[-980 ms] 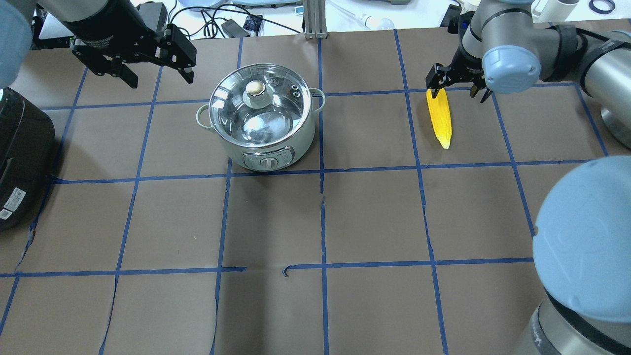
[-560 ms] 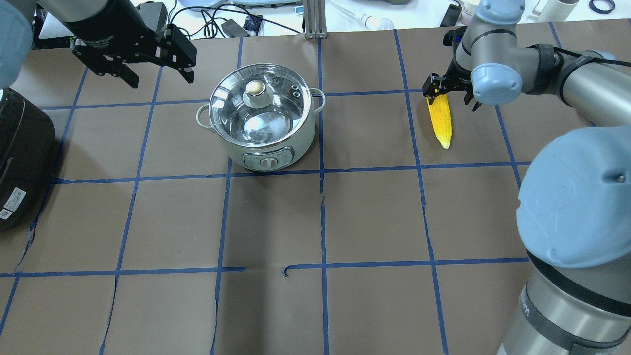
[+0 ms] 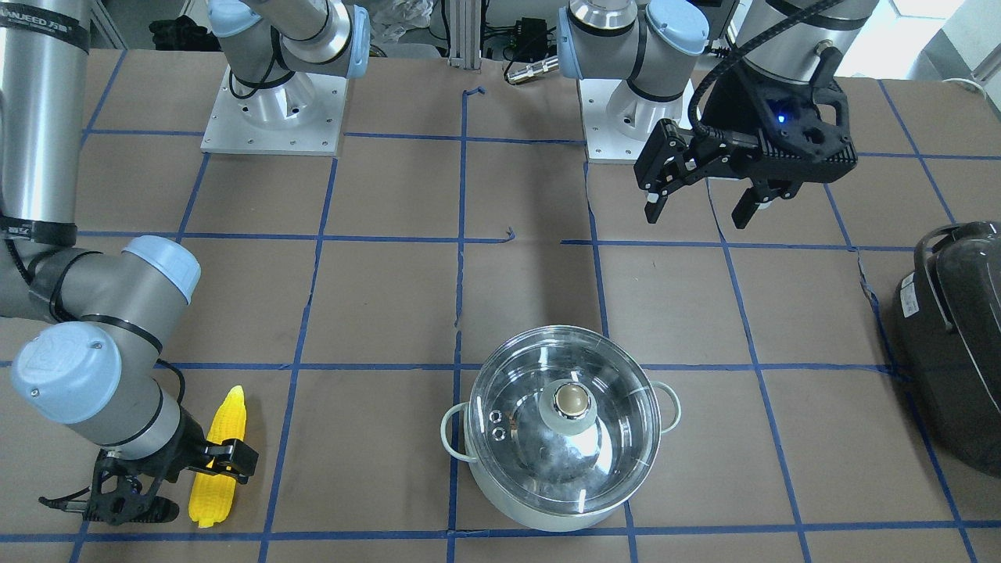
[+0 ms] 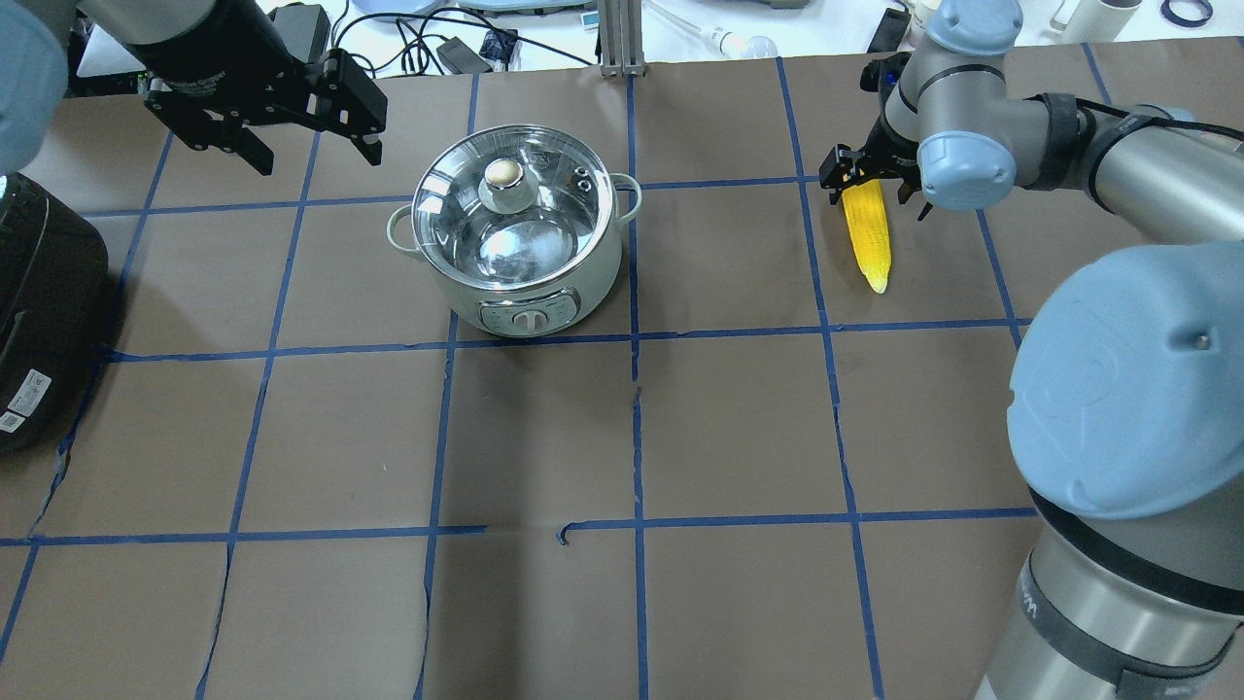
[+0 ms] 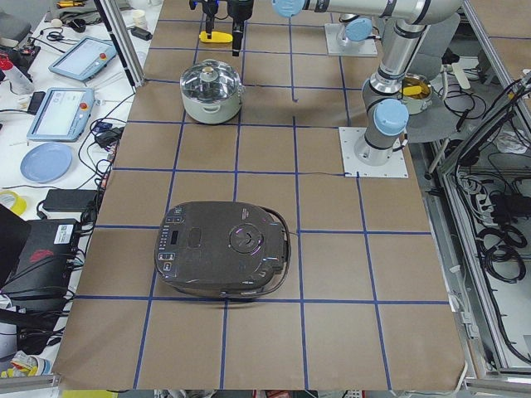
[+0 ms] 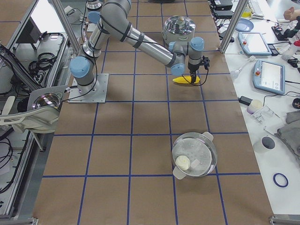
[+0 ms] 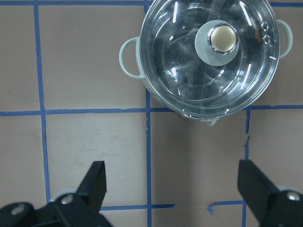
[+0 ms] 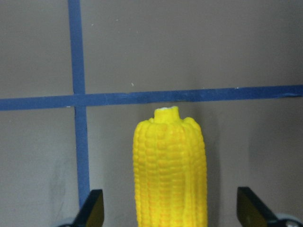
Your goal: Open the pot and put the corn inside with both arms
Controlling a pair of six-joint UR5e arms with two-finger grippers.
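Note:
The pot [image 4: 515,243] stands at the back left of centre with its glass lid [image 4: 510,209] on; it also shows in the front view [image 3: 563,438] and the left wrist view [image 7: 208,52]. The corn [image 4: 868,238] lies flat on the table at the back right, pointed tip toward me, and also shows in the front view [image 3: 225,426]. My right gripper [image 4: 875,190] is open and low over the corn's thick end, one finger on each side [image 8: 170,210], not touching. My left gripper [image 4: 313,154] is open and empty, raised left of the pot.
A large dark grey appliance [image 4: 39,311] sits at the table's left edge. A second steel pot [image 6: 194,154] stands near the table's right end. Cables and devices lie beyond the table's back edge [image 4: 437,39]. Blue tape lines grid the brown table.
My right gripper has moved left and down, so its open fingers now straddle the corn's thick end. The right arm's elbow has swung inward. The left arm, pot and corn have not moved.

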